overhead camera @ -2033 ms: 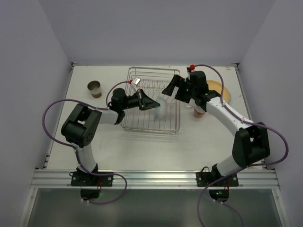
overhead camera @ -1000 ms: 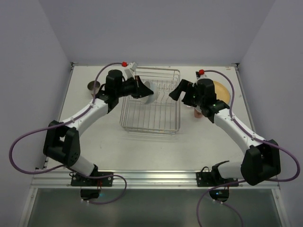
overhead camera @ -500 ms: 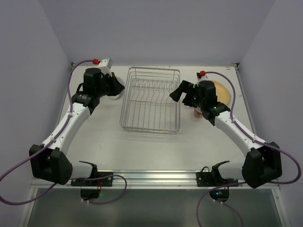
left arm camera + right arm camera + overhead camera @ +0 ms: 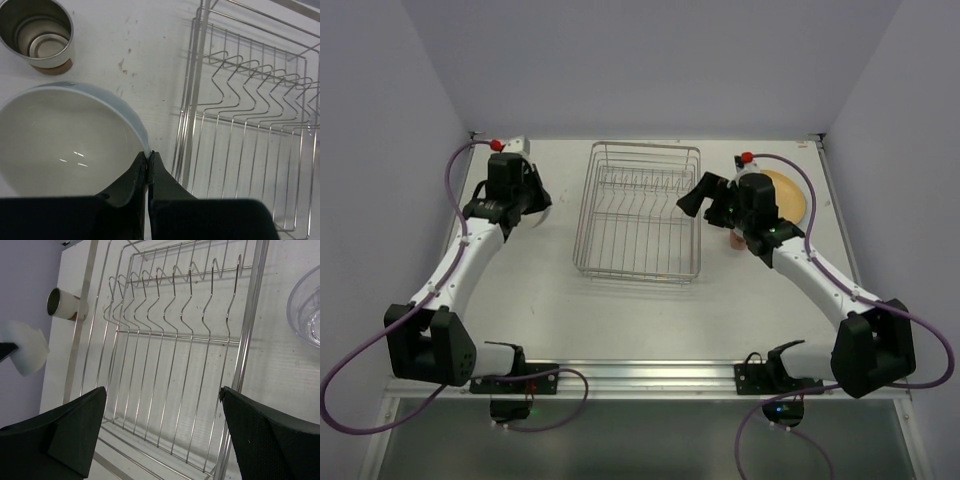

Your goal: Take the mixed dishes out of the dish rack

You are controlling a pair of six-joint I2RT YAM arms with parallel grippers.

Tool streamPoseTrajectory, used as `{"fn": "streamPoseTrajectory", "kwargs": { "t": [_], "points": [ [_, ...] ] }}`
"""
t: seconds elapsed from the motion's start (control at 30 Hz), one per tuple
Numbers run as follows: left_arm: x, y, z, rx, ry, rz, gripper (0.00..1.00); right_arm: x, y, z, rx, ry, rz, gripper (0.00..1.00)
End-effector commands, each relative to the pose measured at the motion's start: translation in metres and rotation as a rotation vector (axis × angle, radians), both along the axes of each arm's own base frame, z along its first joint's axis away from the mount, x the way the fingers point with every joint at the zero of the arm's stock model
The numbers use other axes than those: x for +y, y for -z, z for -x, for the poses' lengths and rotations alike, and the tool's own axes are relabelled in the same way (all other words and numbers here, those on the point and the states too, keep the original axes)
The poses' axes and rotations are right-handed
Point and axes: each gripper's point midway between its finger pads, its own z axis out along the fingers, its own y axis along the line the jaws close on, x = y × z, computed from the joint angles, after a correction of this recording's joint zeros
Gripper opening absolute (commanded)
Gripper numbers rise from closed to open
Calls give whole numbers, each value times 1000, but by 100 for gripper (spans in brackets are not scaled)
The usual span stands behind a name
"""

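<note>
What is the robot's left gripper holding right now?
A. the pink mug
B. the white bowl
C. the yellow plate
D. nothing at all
B: in the left wrist view the left gripper is pinched shut on the rim of the white bowl, just outside the dish rack.

I count one dish rack (image 4: 638,215). Left of the rack I see one white bowl (image 4: 65,140) and one small brown cup (image 4: 37,32). Right of the rack I see one clear glass (image 4: 306,305), one salmon-pink mug (image 4: 735,240), only partly in view, and one yellow-orange plate (image 4: 788,198). I cannot tell whether more plates lie beneath it.
</note>
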Motion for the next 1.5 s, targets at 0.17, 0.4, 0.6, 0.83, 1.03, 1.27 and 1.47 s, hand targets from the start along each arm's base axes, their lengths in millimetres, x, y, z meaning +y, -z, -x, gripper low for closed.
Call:
{"fn": "streamPoseTrajectory", "kwargs": {
  "t": [0.17,0.4,0.6,0.83,1.03,1.27,1.47],
  "points": [
    [37,51,-16,106,-247,0,0,5,1,-6,-43,-19,-23,99],
    [49,81,-25,151,-338,-11,0,8,5,-6,-40,-28,-33,99],
    [60,102,-30,207,-381,-50,0,8,7,-5,-38,-30,-37,99],
    [74,110,-33,241,-421,-95,0,9,7,-6,-34,-35,-38,99],
    [70,116,-36,256,-389,-95,9,10,8,-6,-31,-35,-37,99],
    [65,107,-38,242,-348,-82,15,9,10,-7,-26,-31,-34,99],
    [64,82,-38,192,-332,-80,20,9,10,-9,-24,-31,-30,99]
  ]
}}
